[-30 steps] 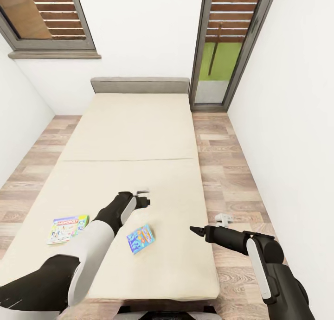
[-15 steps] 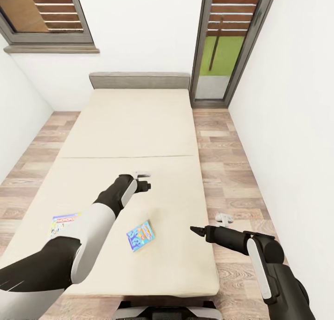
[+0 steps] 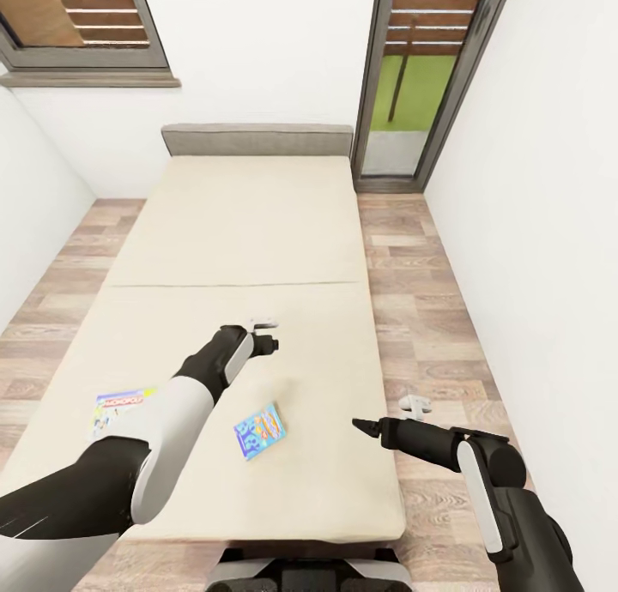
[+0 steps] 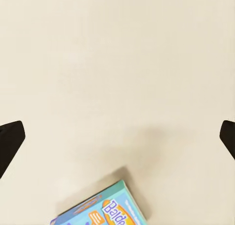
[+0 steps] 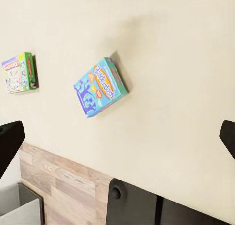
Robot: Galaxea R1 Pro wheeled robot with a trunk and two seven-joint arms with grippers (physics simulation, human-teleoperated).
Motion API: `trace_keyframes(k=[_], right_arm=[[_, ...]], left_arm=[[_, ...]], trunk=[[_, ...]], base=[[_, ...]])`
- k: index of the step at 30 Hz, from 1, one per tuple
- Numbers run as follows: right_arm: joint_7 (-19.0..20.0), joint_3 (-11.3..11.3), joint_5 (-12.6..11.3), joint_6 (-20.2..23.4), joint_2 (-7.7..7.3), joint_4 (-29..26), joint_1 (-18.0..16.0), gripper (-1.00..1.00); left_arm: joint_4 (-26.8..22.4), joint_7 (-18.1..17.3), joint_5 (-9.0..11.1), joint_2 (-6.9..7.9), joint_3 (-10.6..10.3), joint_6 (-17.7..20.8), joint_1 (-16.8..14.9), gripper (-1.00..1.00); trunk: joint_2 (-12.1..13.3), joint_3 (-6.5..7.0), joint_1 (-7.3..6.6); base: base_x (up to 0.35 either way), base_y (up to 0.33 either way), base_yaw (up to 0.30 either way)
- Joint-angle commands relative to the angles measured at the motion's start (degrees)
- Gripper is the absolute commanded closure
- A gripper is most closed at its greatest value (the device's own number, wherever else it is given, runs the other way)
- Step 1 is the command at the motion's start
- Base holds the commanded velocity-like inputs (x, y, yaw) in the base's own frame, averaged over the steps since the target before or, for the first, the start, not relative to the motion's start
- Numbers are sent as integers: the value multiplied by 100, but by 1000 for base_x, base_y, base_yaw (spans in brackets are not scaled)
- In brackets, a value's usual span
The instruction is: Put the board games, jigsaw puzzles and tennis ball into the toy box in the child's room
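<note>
Two board games lie on the cream bed near its foot. The small blue one lies flat and tilted. The green-and-white Monopoly box is further left, partly behind my left forearm. My left gripper hovers open over bare mattress, just beyond the blue box. My right gripper is open and empty at the bed's right edge, level with the blue box. The table, toy box, jigsaw puzzles and tennis ball are out of view.
Wood-plank floor runs along both sides of the bed, with a white wall close on the right. A glass door stands beyond the bed's far right corner and a window at the far left. My dark base sits at the bed's foot.
The whole view has shifted, so the camera moved. My left arm has stretched further out over the bed and now covers more of the Monopoly box. The right arm has held still.
</note>
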Motion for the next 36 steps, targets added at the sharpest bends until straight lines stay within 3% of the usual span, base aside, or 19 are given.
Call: trace_keyframes(k=[1,16,23,27,28,30,34,36], right_arm=[[-2,-14,-33,44,5,-4,-4,-100],[19,-37,-40,44,-3,-7,-4,-100],[204,-58,-120,101,-14,-112,15,-100],[1029,-68,-254,145,-112,-262,32,-100],[1549,-84,-313,151,-196,-289,36,-100],[2091,-130,-350,138,-305,-310,43,-100],[3079,-421,-387,107,-521,-334,53,-100],[3267,-573,-388,102,-562,-335,54,-100]], left_arm=[[19,44,59,2,-31,1,-2,-100],[127,44,59,-1,-36,-113,-3,-100],[130,44,59,-1,-41,-125,-2,-100],[131,44,59,-3,-46,-129,-2,-100],[131,44,59,-4,-49,-129,-4,-100],[131,44,59,-4,-51,-130,-3,-100],[131,44,59,-4,-53,-135,-2,-100],[131,44,59,-3,-54,-136,-2,-100]], trunk=[[-10,-17,3],[-10,-158,3],[-10,-224,3],[-10,-262,3],[-10,-271,3],[-10,-290,3],[-10,-328,3],[-10,-347,3]], base=[[0,0,0],[0,0,0],[0,0,0],[0,0,0],[0,0,11],[0,0,26],[0,0,46],[0,0,59]])
